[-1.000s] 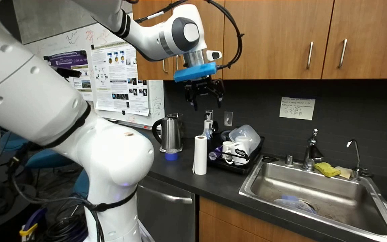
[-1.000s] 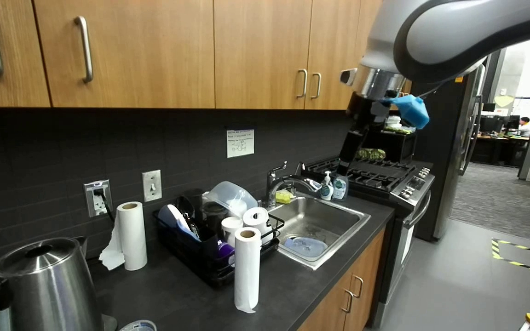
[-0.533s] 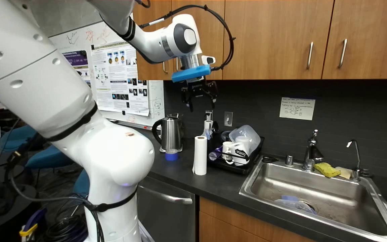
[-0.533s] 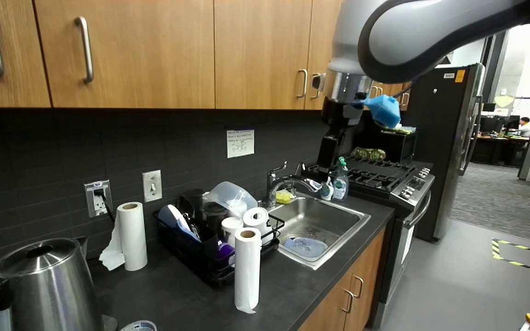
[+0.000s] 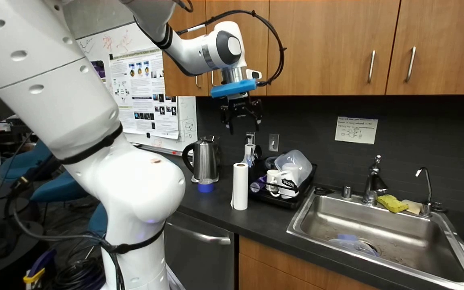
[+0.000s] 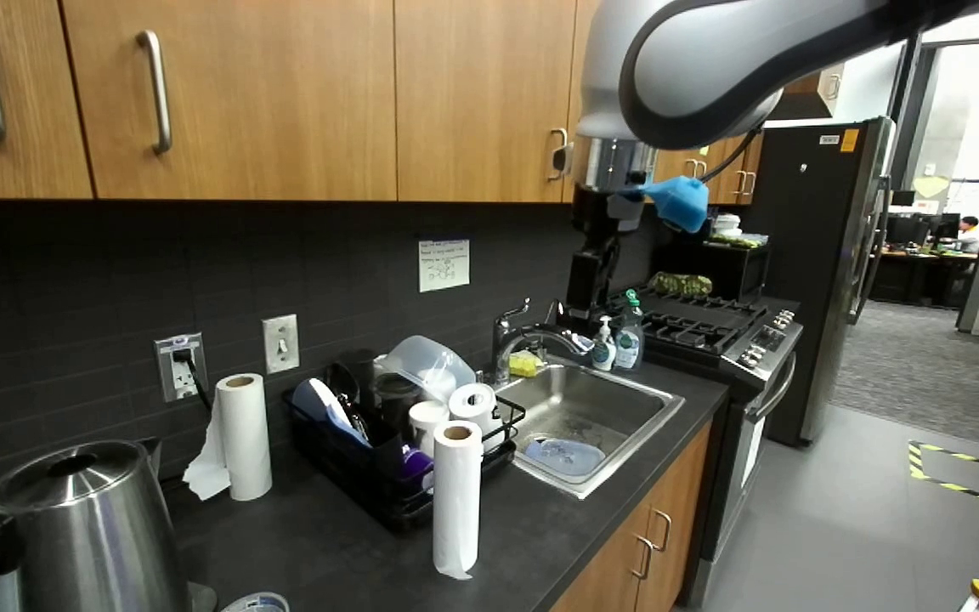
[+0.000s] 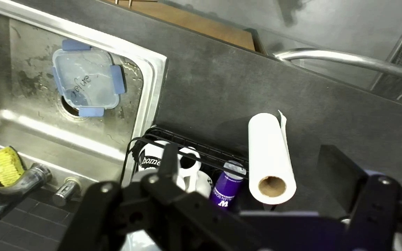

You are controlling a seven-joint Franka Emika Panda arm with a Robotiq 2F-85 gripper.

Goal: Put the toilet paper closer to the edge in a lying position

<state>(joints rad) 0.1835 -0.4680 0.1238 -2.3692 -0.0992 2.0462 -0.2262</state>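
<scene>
Pincer nearer roll, stove exterior-only

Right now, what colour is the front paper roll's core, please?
The core is brown, showing best in the wrist view.

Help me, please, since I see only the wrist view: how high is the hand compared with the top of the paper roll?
Observer: The hand is higher than the top of the paper roll, clearly apart from it, in both exterior views.
Operator: Thank you; is anything mounted overhead?
Observer: Yes, wooden cupboards hang above the counter.
Operator: Could I confuse that roll with anything else?
Observer: Possibly: a second paper roll stands upright near the wall outlet.
</scene>
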